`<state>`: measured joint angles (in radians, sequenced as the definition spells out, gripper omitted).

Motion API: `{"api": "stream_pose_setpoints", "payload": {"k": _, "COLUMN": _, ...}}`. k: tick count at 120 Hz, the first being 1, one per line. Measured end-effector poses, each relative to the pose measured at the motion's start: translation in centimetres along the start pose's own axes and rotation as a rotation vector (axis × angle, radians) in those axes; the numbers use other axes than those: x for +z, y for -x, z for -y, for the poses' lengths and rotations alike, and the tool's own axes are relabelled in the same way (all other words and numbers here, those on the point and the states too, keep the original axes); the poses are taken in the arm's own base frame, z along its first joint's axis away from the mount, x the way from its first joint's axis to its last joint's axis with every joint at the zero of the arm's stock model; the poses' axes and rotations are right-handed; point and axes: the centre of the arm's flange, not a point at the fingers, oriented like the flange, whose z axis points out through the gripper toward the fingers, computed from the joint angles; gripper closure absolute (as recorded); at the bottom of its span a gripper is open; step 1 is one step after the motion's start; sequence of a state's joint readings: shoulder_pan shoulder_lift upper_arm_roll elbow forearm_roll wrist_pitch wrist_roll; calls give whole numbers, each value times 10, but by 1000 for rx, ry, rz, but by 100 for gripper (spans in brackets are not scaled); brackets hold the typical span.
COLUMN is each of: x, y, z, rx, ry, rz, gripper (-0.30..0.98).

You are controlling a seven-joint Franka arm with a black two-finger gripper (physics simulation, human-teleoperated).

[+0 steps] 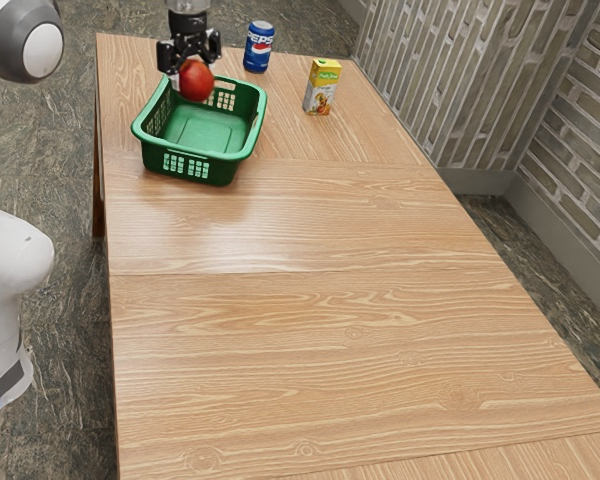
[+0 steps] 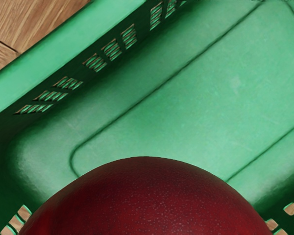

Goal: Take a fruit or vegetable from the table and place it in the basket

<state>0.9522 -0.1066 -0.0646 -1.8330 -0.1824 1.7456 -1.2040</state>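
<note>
My gripper (image 1: 191, 73) is at the far end of the table, shut on a round red fruit (image 1: 197, 82). The fruit hangs over the back part of the green basket (image 1: 190, 166), below the level of the gripper's black knuckles. Seen from the hand, the dark red top of the fruit (image 2: 147, 200) lies in front of the basket's floor (image 2: 201, 103). No other item shows on the part of that floor in sight.
A blue Pepsi can (image 1: 258, 48) stands behind the basket toward the exterior view's right, with a yellow and white juice carton (image 1: 322, 88) farther along. The wooden table (image 1: 320, 320) extends toward the camera. A brick wall rises past the table's far side.
</note>
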Motion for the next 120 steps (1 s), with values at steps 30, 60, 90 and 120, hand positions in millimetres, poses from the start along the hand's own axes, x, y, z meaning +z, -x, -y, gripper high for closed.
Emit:
{"api": "stream_pose_setpoints", "payload": {"k": 30, "x": 12, "y": -1, "z": 3, "rx": 19, "ry": -20, "rz": 7, "gripper": 14}}
{"api": "stream_pose_setpoints", "payload": {"k": 60, "x": 9, "y": -6, "z": 47, "rx": -17, "ry": -21, "rz": 10, "gripper": 10}}
{"api": "stream_pose_setpoints", "payload": {"k": 90, "x": 40, "y": -24, "z": 18, "rx": -30, "ry": -39, "rz": 55, "gripper": 2}}
{"api": "stream_pose_setpoints", "payload": {"k": 120, "x": -56, "y": 294, "z": -23, "rx": 429, "ry": 114, "rz": -14, "gripper": 0}}
